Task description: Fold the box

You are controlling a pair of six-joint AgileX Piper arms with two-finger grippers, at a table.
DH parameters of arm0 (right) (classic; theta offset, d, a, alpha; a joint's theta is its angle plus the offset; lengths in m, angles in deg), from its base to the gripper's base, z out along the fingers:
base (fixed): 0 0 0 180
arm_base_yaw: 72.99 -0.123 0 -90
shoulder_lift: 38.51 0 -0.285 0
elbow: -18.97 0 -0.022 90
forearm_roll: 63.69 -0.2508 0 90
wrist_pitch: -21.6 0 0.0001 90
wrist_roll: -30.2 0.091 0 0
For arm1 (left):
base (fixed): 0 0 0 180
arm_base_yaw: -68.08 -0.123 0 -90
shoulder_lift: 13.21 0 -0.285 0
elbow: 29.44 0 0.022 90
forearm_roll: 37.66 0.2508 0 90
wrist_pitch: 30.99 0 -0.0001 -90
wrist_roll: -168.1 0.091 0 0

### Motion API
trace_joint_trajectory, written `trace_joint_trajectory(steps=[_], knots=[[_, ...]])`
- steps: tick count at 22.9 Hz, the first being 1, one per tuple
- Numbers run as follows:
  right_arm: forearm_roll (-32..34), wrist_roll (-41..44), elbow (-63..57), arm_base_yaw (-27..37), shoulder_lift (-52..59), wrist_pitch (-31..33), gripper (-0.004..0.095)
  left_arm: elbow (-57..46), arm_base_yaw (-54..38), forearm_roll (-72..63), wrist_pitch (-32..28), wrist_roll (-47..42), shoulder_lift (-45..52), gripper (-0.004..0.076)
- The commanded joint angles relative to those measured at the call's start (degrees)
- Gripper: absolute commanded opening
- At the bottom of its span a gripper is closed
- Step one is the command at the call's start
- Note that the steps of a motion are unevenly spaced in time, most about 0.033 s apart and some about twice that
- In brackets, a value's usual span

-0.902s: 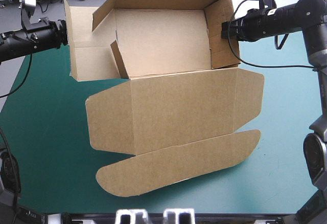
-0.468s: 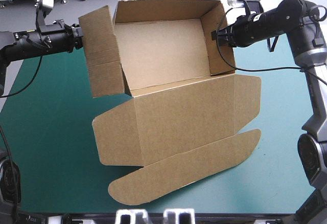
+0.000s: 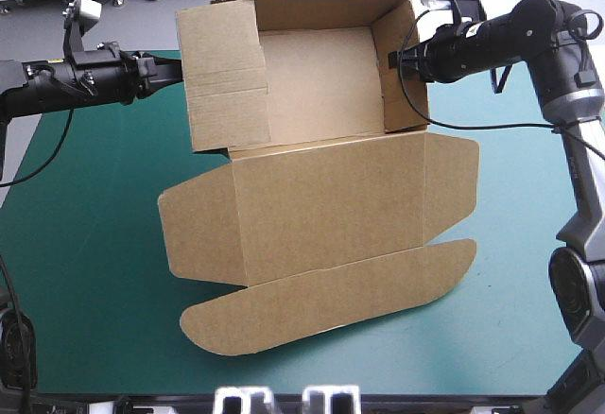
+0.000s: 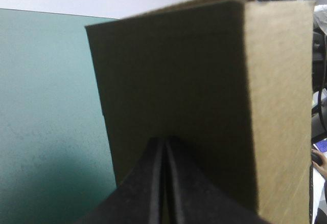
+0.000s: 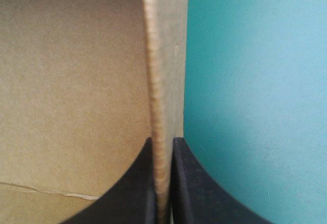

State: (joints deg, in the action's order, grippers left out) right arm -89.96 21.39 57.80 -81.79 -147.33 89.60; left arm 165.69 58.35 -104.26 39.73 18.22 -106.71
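swung inward since earlier, the 9 o'clock flap [image 3: 227, 78] of the box [image 3: 321, 206], mid-table, is pushed by the shut left gripper [image 3: 180, 72], the right gripper [image 3: 393, 60] pinching the 3 o'clock wall [image 3: 406, 102]; walls going up, tucking the flap inside seems next.

On my screen I see the table [image 3: 76, 319], its teal-green cover [image 3: 529, 272] showing down the left side, the right side and along the lower strip of the high frame. It lies flat and smooth, darker at left, and appears in all 3 views.
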Motion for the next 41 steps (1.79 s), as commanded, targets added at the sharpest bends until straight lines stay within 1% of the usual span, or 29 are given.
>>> trace_joint_trajectory(steps=[1, 3, 6, 7, 8, 10, 11, 12, 13, 14, 17, 23, 27, 29, 32, 36, 39, 41], knots=[[-3.93, 0.68, 1.88, -0.80, 2.32, -5.03, -0.0012, 1.88, 2.15, -3.37, 3.05, -0.84, 2.27, -0.0003], [-4.29, 0.68, 1.88, -1.41, 1.65, -6.15, -0.0012, 1.88, 4.36, -3.24, 3.05, 0.08, 2.27, -0.0003], [-4.29, 0.78, 1.88, -1.99, 0.50, -7.32, -0.0006, 1.88, 5.36, -3.13, 3.05, 0.55, 2.27, -0.0001], [-4.29, 0.77, 1.88, -2.46, 0.20, -7.59, -0.0003, 1.88, 5.36, -2.98, 3.05, 0.54, 2.27, 0.0008], [-4.06, 0.77, 1.88, -3.04, -0.03, -8.21, -0.0002, 1.88, 5.36, -2.98, 3.05, 0.54, 2.27, 0.0036], [-3.19, 0.77, 1.88, -4.11, -0.52, -8.98, 0.0000, 1.88, 5.36, -3.33, 3.05, 0.64, 2.27, 0.0133], [-1.98, 0.90, 1.88, -4.39, -0.52, -9.56, 0.0000, 1.88, 5.36, -3.61, 3.05, 0.64, 2.27, 0.0201], [0.48, 2.12, 1.88, -5.64, -0.62, -10.68, 0.0000, 1.88, 5.36, -4.01, 3.05, 0.64, 2.27, 0.0302], [2.38, 2.89, 1.88, -6.39, -0.62, -11.39, 0.0000, 1.88, 5.36, -4.50, 3.05, 0.64, 2.27, 0.0362], [3.54, 3.34, 1.88, -6.69, -0.62, -11.75, 0.0000, 1.88, 5.46, -5.09, 3.05, 0.53, 2.27, 0.0394], [5.33, 3.93, 1.88, -7.58, -0.98, -12.82, 0.0000, 1.88, 5.46, -6.26, 3.05, 0.24, 2.27, 0.0404], [5.33, 4.97, 1.88, -7.58, -1.96, -13.28, 0.0000, 1.88, 5.46, -6.76, 3.05, 0.13, 2.27, 0.0404], [3.90, 4.97, 1.88, -7.58, -2.23, -13.73, 0.0000, 1.88, 5.55, -4.54, 3.05, 0.13, 2.27, 0.0404], [2.44, 4.97, 1.88, -7.58, -2.23, -13.83, 0.0000, 1.88, 5.55, 0.55, 2.63, 0.13, 2.27, 0.0404], [2.30, 4.97, 1.88, -8.25, -2.23, -13.71, 0.0000, 1.88, 5.70, 5.24, 1.32, -1.11, 2.27, 0.0404], [2.28, 5.62, 1.88, -10.58, -2.23, -13.81, 0.0000, 1.88, 7.39, 12.02, -1.91, -2.96, 2.27, 0.0401], [2.47, 8.20, 2.39, -12.71, -1.23, -14.61, 0.0000, 1.88, 10.76, 22.83, -5.01, -6.66, 2.16, 0.0400], [2.34, 8.82, 3.13, -13.40, 0.01, -14.61, 0.0000, 1.88, 11.74, 25.61, -6.60, -7.19, 1.63, 0.0400]])
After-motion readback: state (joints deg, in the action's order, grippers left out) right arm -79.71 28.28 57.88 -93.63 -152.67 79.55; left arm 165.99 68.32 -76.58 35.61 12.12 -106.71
